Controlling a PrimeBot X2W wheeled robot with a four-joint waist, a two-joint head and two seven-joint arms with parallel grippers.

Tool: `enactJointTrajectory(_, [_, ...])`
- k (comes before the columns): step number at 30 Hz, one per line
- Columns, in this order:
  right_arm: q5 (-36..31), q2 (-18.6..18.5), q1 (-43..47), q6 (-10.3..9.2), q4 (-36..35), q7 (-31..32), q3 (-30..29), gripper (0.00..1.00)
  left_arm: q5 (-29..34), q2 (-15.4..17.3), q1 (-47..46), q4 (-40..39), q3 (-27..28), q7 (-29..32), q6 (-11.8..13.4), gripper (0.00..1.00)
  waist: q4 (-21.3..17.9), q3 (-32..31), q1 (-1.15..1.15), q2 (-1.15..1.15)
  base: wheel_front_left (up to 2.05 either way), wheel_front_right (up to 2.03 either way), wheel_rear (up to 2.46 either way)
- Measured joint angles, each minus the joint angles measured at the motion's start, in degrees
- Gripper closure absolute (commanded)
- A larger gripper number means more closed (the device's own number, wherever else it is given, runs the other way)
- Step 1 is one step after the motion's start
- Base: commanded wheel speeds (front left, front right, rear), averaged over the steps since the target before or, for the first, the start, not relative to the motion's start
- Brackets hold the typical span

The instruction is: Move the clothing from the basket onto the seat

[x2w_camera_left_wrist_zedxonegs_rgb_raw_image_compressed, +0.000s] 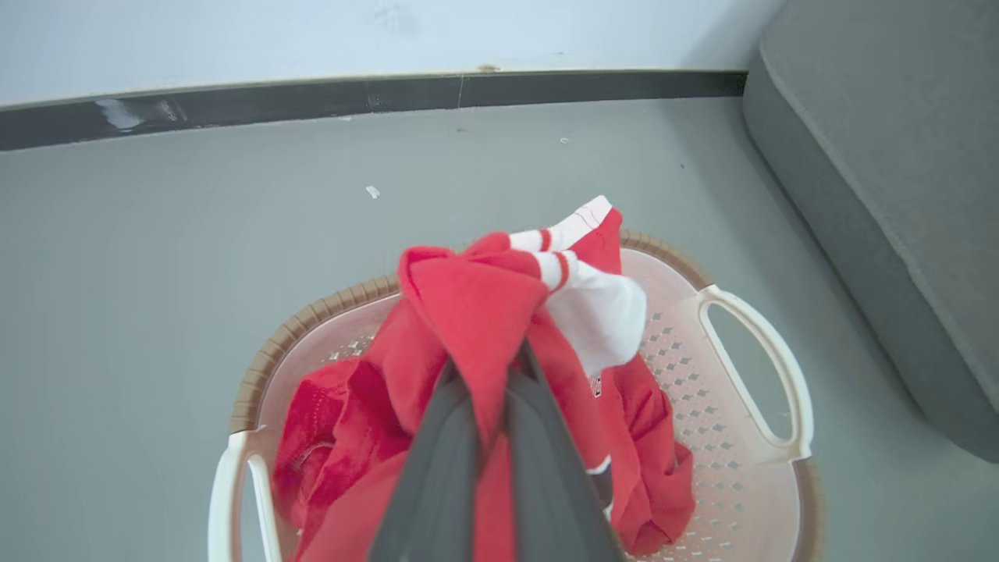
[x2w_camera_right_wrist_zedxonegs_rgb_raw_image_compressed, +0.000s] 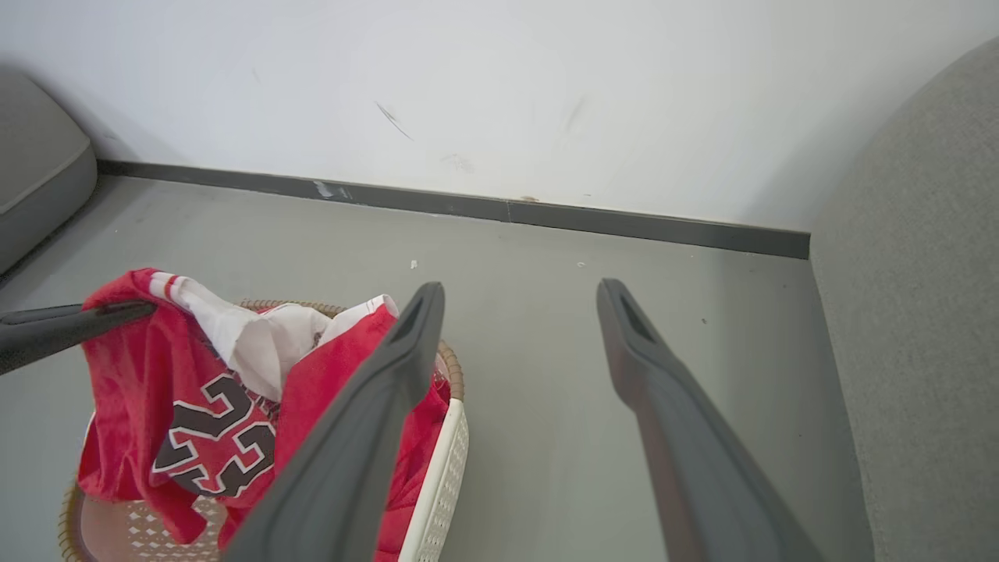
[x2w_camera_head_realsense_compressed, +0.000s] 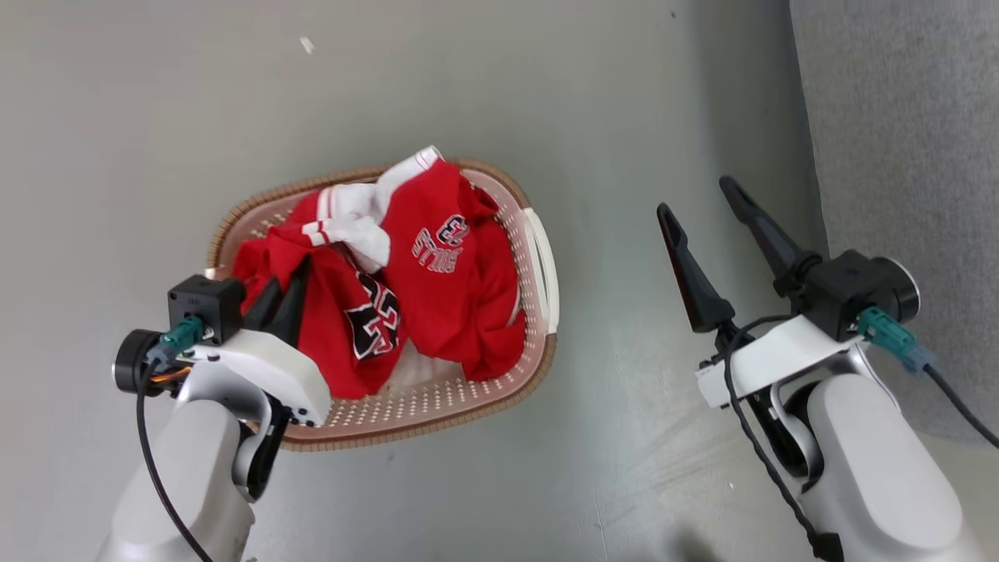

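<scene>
- The left fingers (x2w_camera_left_wrist_zedxonegs_rgb_raw_image_compressed: 437, 468) are pinched shut on a red fold of the clothing (x2w_camera_head_realsense_compressed: 445, 289), close to a white banded edge. The cloth bunches over their tips and hangs down from them.
- The right fingers (x2w_camera_head_realsense_compressed: 687, 273) stand spread wide with nothing between them, hovering over the floor (x2w_camera_head_realsense_compressed: 156, 117) between the basket and the seat.
- Seen from the right wrist, the gripped piece is drawn up above the rim. Its lower part, with the black-and-white number, drapes back into the pile.
- All the clothing is in or over the basket (x2w_camera_head_realsense_compressed: 437, 390), which sits on the floor. A second red garment with white lettering is heaped on the side nearer the seat.
- The seat (x2w_camera_head_realsense_compressed: 905, 156) lies to the robot's right, well apart from the basket, and I see no red cloth on it, so the job looks barely begun.
- To do this lift well, I'd raise it straight up until the hem clears the rim, and only then swing right.
- The hold takes just one fold, so a slow carry seems wise.
- The two garments may be tangled, and a light basket could drag or tip.
- The free right fingers could gather the trailing end.
- I'd release only once the cloth is well past the seat's edge.
</scene>
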Motion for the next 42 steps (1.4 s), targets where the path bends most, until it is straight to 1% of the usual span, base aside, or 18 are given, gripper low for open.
enactJointTrajectory(6, [-1.32,-0.03,2.27,0.00,1.23,0.00,-0.04,0.00,-0.49,-1.26,2.16,-3.14,-0.90,-1.71,-0.98,1.00,1.77,-4.56,0.00,0.00,0.00,0.00,0.00])
enactJointTrajectory(10, [-1.74,-0.04,3.84,0.00,1.62,0.00,-0.04,0.00,-0.49,-1.13,3.42,-5.20,-1.32,-2.21,-1.05,1.00,2.88,-7.71,0.00,0.00,0.00,0.00,0.00])
enactJointTrajectory(11, [-1.74,-0.04,3.84,0.00,1.62,0.00,-0.04,0.00,-0.49,-1.13,3.42,-5.20,-1.32,-2.21,-1.05,1.00,2.88,-7.71,0.00,0.00,0.00,0.00,0.00])
enactJointTrajectory(13, [-1.83,-0.05,4.61,0.00,1.72,0.00,0.16,0.00,-0.49,-1.03,4.07,-6.16,-1.75,-2.21,-1.46,1.00,3.40,-9.32,0.00,0.00,0.00,0.00,0.00])
enactJointTrajectory(14, [-2.22,-0.18,5.20,0.00,1.87,0.00,1.15,0.00,-0.52,-1.05,4.66,-7.22,-2.12,-2.20,-1.76,1.00,3.89,-10.92,0.00,0.00,0.00,0.00,0.00])
enactJointTrajectory(15, [-2.22,-0.18,5.20,0.00,1.87,0.00,1.15,0.00,-0.52,-1.05,4.66,-7.22,-2.12,-2.20,-1.76,1.00,3.89,-10.92,0.00,0.00,0.00,0.00,0.00])
enactJointTrajectory(20, [-4.72,-0.71,5.59,0.00,1.82,0.00,7.65,0.00,-0.49,-1.00,5.92,-9.62,-4.28,-1.07,-2.15,1.00,4.96,-14.82,0.00,0.00,0.00,0.00,0.00])
enactJointTrajectory(27, [-5.36,-2.52,5.17,0.01,1.99,0.00,17.44,0.00,0.02,-0.22,7.83,-12.54,-8.69,1.79,-3.21,1.00,5.97,-19.91,0.00,0.00,0.00,0.00,0.00])
enactJointTrajectory(34, [-5.35,-5.42,4.24,0.01,3.71,0.00,24.73,0.00,0.38,0.62,9.52,-16.70,-13.70,4.92,-4.04,1.00,6.37,-24.34,0.00,0.00,0.00,0.00,0.00])
enactJointTrajectory(38, [-5.21,-6.43,3.30,0.02,4.42,0.00,29.11,0.00,0.29,1.75,10.65,-18.75,-16.64,6.66,-4.32,1.00,6.43,-26.52,0.00,0.00,0.00,0.00,0.00])
enactJointTrajectory(42, [-4.52,-7.09,2.02,0.02,4.53,0.00,32.32,0.00,-0.21,2.71,11.60,-20.58,-18.75,8.27,-4.47,1.00,6.37,-28.41,0.00,0.00,0.00,0.00,0.00])
